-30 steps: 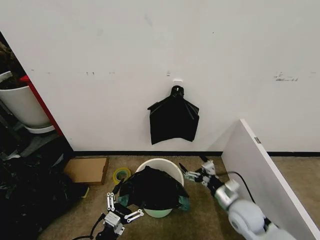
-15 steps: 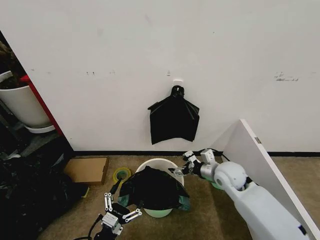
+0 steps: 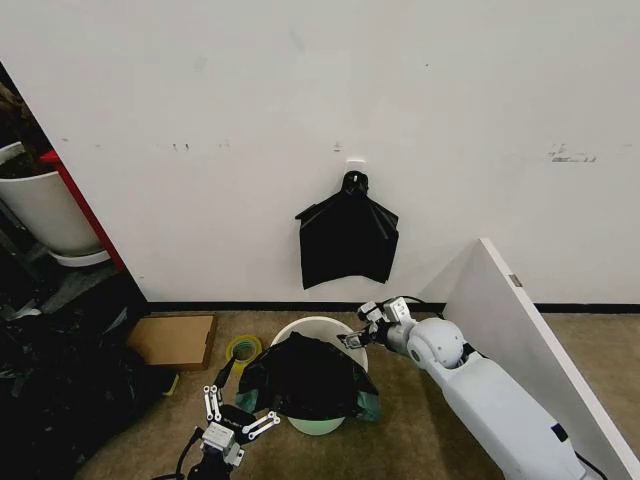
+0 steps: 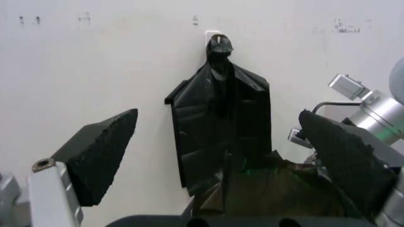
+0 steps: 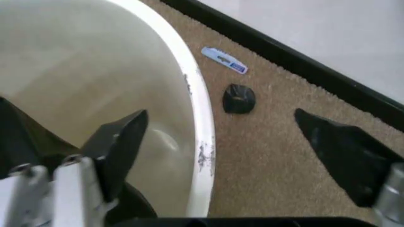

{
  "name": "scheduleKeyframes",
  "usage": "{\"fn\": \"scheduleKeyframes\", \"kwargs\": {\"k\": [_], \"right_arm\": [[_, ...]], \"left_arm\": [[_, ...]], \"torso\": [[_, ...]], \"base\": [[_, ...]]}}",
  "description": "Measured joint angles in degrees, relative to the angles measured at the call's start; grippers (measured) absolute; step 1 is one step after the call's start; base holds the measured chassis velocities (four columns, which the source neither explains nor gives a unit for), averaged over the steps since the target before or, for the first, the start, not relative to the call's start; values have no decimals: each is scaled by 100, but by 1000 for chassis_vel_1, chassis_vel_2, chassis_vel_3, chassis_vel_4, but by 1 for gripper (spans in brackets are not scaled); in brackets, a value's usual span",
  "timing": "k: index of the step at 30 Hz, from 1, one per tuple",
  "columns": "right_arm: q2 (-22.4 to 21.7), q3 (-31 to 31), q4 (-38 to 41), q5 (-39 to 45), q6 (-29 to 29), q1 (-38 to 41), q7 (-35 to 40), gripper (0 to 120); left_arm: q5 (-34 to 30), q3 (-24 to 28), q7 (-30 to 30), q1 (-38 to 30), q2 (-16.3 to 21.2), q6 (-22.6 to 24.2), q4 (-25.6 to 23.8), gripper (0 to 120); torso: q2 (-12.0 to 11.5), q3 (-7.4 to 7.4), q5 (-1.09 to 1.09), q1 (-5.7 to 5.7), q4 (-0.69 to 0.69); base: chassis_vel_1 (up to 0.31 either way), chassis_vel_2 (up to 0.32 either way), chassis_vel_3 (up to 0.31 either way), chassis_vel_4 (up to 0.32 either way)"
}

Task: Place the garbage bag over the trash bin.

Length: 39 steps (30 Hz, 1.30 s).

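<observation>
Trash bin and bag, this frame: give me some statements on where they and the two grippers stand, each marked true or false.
1. The garbage bag covers the whole rim of the trash bin. False: it is draped over the near side, and the far rim is bare white.
2. The right gripper is at the bin's far right rim with its fingers open. True.
3. The left gripper is shut on the bag. False: it sits open at the bag's near left edge.
4. A bundle of black bags hangs on the wall above the bin. True.
5. A flat cardboard box lies inside the bin. False: it lies on the carpet to the bin's left.
</observation>
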Motion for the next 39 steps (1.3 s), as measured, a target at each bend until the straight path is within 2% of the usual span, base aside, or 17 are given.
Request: {"fn": "scheduleKeyframes", "kwargs": {"k": [5,18,23,24,26,27,34,39], "right_arm": [[-14,-10,-2,-2,12,39,-47,67],[-44,-62,-18,-121,26,36,-131,65],[-29,-132,-66,-278,27,-23,-131,47],[-29,-132,-66,-278,27,-23,-131,47],[-27,-138,-65,-265,28,-31,-106,37],[-27,-139,-65,-262,28,-31,-102,37],[-71,-147,33,-1,30,-123,248,7],[-106,-151,176,460,41,-298,902,3]], "left_arm": [[5,2,0,-19,3,15,25,100],[36,12,1,-28,1,31,39,100],[39,-11,-5,-13,6,32,39,100],[39,-11,-5,-13,6,32,39,100],[41,-15,-15,-9,8,32,39,100],[42,-16,-16,-9,8,32,39,100],[120,-17,-138,-12,16,31,39,100],[146,-13,-175,-9,23,31,39,100]], "torso": [[0,0,-1,0,0],[0,0,0,0,0],[0,0,0,0,0],[0,0,0,0,0],[0,0,0,0,0],[0,0,0,0,0],[0,0,0,0,0],[0,-1,-1,0,1]], "base": [[0,0,0,0],[0,0,0,0],[0,0,0,0],[0,0,0,0],[0,0,0,0],[0,0,0,0],[0,0,0,0],[0,0,0,0]]}}
